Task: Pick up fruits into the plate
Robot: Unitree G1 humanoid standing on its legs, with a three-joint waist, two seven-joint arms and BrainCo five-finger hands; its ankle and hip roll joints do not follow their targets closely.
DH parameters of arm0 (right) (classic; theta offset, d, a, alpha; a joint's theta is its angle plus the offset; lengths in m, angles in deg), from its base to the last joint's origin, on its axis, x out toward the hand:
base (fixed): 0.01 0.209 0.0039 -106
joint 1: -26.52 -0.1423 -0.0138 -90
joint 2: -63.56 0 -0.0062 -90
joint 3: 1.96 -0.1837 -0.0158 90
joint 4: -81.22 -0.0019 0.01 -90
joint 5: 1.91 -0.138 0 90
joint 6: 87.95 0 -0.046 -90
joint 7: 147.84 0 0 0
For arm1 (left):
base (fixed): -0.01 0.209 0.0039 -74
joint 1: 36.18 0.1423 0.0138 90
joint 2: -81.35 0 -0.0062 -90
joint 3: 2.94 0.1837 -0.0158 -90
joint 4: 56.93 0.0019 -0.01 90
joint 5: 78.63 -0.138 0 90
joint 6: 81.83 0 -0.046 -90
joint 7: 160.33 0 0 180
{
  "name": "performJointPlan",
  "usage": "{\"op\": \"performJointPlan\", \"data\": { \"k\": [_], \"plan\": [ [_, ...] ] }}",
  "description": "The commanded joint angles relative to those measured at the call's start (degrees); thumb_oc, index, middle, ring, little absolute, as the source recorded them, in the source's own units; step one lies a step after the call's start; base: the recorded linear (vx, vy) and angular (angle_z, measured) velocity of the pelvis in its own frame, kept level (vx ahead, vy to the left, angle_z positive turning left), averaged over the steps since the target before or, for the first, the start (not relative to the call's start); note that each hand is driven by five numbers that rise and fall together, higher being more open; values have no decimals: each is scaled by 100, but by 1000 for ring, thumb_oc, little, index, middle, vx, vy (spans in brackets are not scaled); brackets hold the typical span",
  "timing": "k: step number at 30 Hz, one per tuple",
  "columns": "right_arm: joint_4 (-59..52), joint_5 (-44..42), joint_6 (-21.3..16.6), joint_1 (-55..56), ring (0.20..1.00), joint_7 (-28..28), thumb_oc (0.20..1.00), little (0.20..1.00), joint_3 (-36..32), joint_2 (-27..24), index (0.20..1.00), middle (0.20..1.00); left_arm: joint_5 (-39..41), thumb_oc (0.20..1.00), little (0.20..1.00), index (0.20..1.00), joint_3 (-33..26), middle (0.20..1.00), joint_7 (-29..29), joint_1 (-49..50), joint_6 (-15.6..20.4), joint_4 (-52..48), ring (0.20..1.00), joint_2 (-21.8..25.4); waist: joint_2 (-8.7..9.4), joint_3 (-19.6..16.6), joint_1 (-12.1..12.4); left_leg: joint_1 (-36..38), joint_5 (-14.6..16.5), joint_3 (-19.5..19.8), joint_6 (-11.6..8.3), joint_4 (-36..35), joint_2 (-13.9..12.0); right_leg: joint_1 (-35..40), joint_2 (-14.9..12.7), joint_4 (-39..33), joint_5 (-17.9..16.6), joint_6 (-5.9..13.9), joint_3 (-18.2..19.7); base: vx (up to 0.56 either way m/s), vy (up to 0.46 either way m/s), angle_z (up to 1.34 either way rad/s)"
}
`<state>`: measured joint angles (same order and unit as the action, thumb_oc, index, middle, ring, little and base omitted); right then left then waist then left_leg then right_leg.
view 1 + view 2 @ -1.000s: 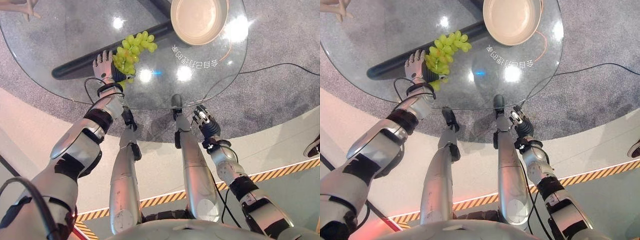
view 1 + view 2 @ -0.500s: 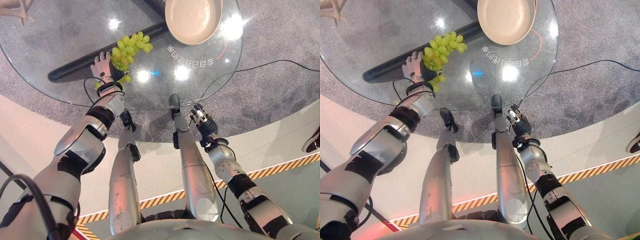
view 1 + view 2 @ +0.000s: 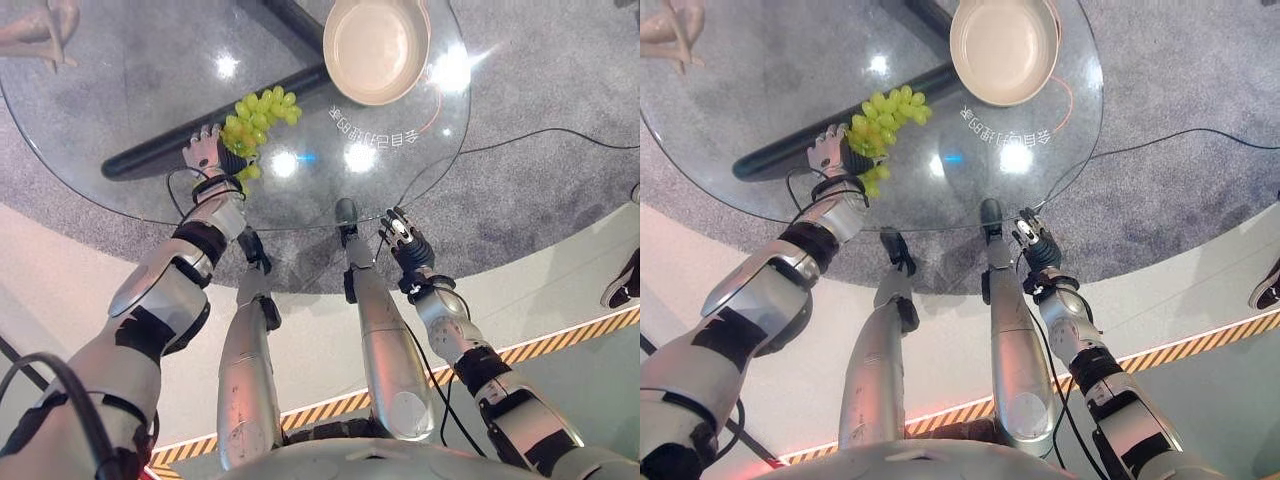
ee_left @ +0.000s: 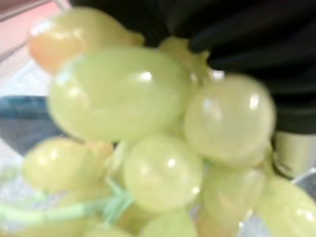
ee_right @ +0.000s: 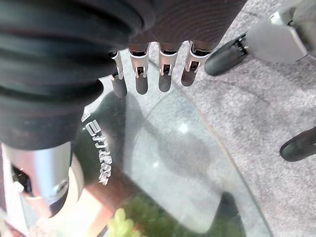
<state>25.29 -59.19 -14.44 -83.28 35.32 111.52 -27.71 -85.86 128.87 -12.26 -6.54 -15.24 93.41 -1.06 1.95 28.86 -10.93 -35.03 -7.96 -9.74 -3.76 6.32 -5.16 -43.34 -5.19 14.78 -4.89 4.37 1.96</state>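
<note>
Table [image 3: 130, 90]: a round glass top on a grey carpet, with a dark bar of its base showing through the glass, running from the left hand towards the plate. Bright spots of light reflect off the glass near the grapes and beside the plate.

Plate [image 3: 377, 47]: a cream, round, shallow dish with nothing in it, on the far part of the table, to the right of the grapes and well apart from them.

Grapes [image 3: 256, 118]: one bunch of pale green grapes, sitting at the left hand and stretching away from it towards the plate, over the dark bar. The left wrist view shows the berries [image 4: 121, 98] pressed close against the hand's dark ribbed cover, with a green stem among them.

Left hand [image 3: 205, 150]: reached out over the near left part of the table, its fingers closed round the near end of the bunch and its palm against the grapes.

Right hand [image 3: 405, 244]: low at the near right rim of the table, off the glass and well apart from both plate and grapes. In the right wrist view its fingers [image 5: 140, 74] hang relaxed in a row with nothing between them.

Sculpture: at the far left corner, on the table, well away from the fruit.
</note>
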Motion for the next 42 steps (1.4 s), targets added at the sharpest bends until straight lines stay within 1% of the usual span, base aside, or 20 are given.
{"op": "performJointPlan", "data": {
  "k": [1, 6, 11, 21, 23, 24, 25, 32, 33, 34, 42],
  "plan": [
    [-194, 46, -156, 133, 1000, 160, 1000, 1000, 5, -56, 1000, 1000, 12, 200, 200, 200, -385, 200, -90, 6, 185, 213, 200, 362, -91, 94, 80, 129, 403, 402, -65, 113, 182, 299, 300, 142, 356, 19, -234, 0, 0, 0],
    [-175, 151, -146, 246, 1000, 170, 1000, 1000, -95, -47, 1000, 1000, 4, 200, 200, 200, -559, 200, -178, 257, 409, -349, 200, 555, -155, 94, 184, 614, 420, 421, -74, -89, 169, 755, 169, -23, 363, 73, -329, 9, 13, 1],
    [-215, 218, -85, 374, 1000, 148, 1000, 1000, -224, -39, 1000, 1000, -154, 200, 200, 200, -770, 200, -173, 563, 420, -894, 200, 684, -208, 94, 283, 976, 456, 471, -65, -204, 194, 1116, 62, -123, 371, 113, -407, 36, 18, 3],
    [-118, 235, -38, 457, 1000, 186, 1000, 1000, -319, -44, 1000, 1000, -306, 200, 200, 200, -815, 200, -104, 674, 486, -1228, 200, 777, -251, 94, 339, 1236, 506, 487, -34, -192, 189, 1400, -3, -104, 420, 101, -466, 44, 4, 6],
    [-111, 226, -18, 460, 1000, 189, 1000, 1000, -324, -49, 1000, 1000, -326, 200, 200, 200, -796, 200, 53, 660, 514, -1230, 200, 787, -247, 94, 334, 1253, 514, 484, -24, -198, 188, 1409, -1, -109, 421, 106, -462, 23, 2, 1],
    [-100, 216, -9, 449, 1000, 197, 1000, 1000, -328, -51, 1000, 1000, -255, 517, 517, 517, -765, 517, 112, 650, 600, -1226, 517, 795, -242, 94, 333, 1251, 513, 484, -18, -202, 186, 1410, -2, -119, 412, 109, -461, 0, 0, 0],
    [-112, 217, -11, 451, 1000, 186, 1000, 1000, -318, -44, 1000, 1000, -233, 1000, 1000, 1000, -755, 1000, 132, 650, 629, -1225, 1000, 780, -240, 94, 335, 1239, 509, 482, -15, -204, 186, 1400, 1, -118, 409, 110, -465, 0, 0, 0],
    [-120, 226, 26, 433, 1000, 189, 1000, 1000, -280, -59, 1000, 1000, -166, 1000, 1000, 1000, -659, 1000, 250, 592, 651, -1226, 1000, 713, -224, 94, 295, 1158, 516, 465, 3, -175, 193, 1326, 39, -126, 399, 98, -417, 0, 0, 0],
    [-129, 237, 30, 428, 1000, 186, 1000, 1000, -277, -57, 1000, 1000, -171, 344, 344, 344, -653, 344, 245, 591, 646, -1239, 344, 701, -221, 94, 291, 1154, 516, 460, 4, -180, 192, 1322, 41, -135, 396, 99, -411, 0, 0, 0],
    [-133, 243, 31, 428, 1000, 187, 1000, 1000, -273, -53, 1000, 1000, -185, 200, 200, 200, -639, 200, 233, 588, 636, -1228, 200, 686, -216, 94, 285, 1156, 515, 456, 5, -193, 189, 1320, 46, -145, 393, 101, -403, 0, 0, 0],
    [-59, 219, 40, 417, 1000, 251, 1000, 1000, -302, -77, 1000, 1000, -198, 200, 200, 200, -618, 200, 283, 519, 589, -1180, 200, 707, -221, 94, 287, 1136, 500, 472, -6, -197, 198, 1306, 42, -142, 393, 97, -413, 0, 0, 0]
  ]
}}
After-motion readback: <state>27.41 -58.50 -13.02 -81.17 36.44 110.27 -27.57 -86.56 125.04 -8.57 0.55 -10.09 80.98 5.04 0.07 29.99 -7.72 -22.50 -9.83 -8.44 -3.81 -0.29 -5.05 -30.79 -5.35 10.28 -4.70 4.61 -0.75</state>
